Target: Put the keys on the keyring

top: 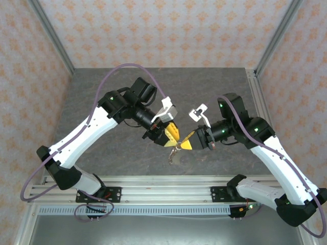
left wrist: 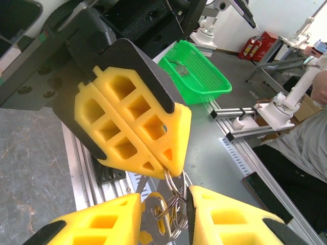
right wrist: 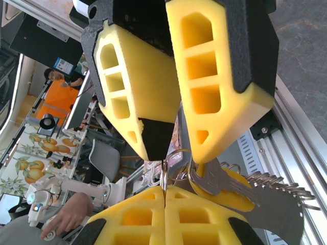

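Two claws meet over the bench (top: 102, 153), the keyring (left wrist: 173, 179) pinched between them.

In the right wrist view, the right claw (right wrist: 164, 196) at bottom centre is closed tight on a thin wire loop of the keyring. Above it, the left claw (right wrist: 180, 153) shows only a narrow slit between its fingers. Rings and a key (right wrist: 230, 190) with a yellow head sit at its tips, though whether it grips them cannot be told. A flat grey tag (right wrist: 276, 217) hangs off the same bunch at lower right. From above, the bunch dangles just below both claws, near the bench's front rail (top: 153, 186). In the left wrist view, a green basket (left wrist: 214, 84) at upper centre holds one small grey item.
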`<state>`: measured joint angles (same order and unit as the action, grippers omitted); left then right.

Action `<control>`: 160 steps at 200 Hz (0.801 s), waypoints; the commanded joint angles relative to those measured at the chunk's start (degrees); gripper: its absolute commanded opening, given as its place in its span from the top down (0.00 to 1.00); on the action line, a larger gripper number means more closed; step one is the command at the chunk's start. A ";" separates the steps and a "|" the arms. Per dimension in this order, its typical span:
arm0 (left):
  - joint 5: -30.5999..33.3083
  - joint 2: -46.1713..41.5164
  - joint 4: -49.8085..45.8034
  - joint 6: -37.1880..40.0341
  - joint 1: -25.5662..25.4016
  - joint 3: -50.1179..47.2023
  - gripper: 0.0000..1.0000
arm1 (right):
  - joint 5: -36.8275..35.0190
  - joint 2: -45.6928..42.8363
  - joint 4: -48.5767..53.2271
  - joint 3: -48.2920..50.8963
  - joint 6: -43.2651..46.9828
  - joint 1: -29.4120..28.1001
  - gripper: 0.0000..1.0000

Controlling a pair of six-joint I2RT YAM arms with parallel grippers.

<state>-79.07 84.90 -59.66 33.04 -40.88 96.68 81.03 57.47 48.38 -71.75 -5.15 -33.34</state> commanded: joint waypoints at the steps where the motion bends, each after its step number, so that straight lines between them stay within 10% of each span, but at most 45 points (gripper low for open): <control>1: -0.91 -1.67 -1.48 0.98 -0.33 -0.63 0.73 | 1.36 -0.78 -1.77 -1.82 -0.12 -0.13 1.00; 160: 1.45 -5.66 1.73 -2.58 -0.33 -4.84 1.00 | -2.70 -0.17 -0.72 -3.15 2.12 0.45 1.00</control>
<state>-78.22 81.08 -59.22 31.48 -40.88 92.62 79.94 57.65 48.53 -72.53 -4.40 -33.34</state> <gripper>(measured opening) 0.060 0.048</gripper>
